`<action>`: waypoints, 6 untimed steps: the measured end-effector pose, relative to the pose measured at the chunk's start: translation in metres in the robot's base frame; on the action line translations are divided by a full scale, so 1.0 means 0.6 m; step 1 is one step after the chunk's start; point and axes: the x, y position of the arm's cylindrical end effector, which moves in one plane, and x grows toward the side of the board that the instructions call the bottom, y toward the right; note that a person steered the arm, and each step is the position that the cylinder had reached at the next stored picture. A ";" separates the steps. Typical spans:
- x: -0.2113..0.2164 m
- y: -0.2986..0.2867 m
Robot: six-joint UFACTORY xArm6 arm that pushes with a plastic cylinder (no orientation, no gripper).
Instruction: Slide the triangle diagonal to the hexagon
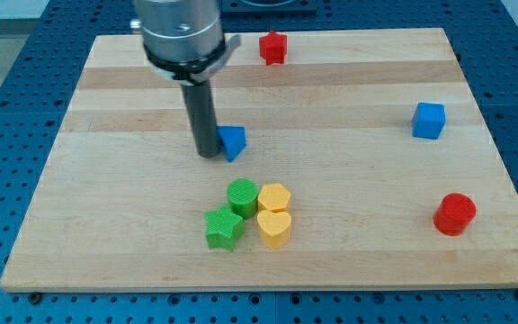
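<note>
Green star (224, 229) lowest; my tip (208, 153) touches blue triangle (233, 141).

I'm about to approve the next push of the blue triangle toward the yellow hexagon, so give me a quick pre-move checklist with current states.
1. My tip against the blue triangle, on its view-left side: ok.
2. Yellow hexagon in sight, below-right of the triangle: ok.
3. Bare board between triangle and hexagon: ok.
4. Green cylinder touching the hexagon, could get bumped: not ok.
5. Exact tip contact: cannot tell.
</note>
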 end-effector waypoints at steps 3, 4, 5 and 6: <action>-0.076 0.084; -0.076 0.122; -0.071 0.154; -0.057 0.155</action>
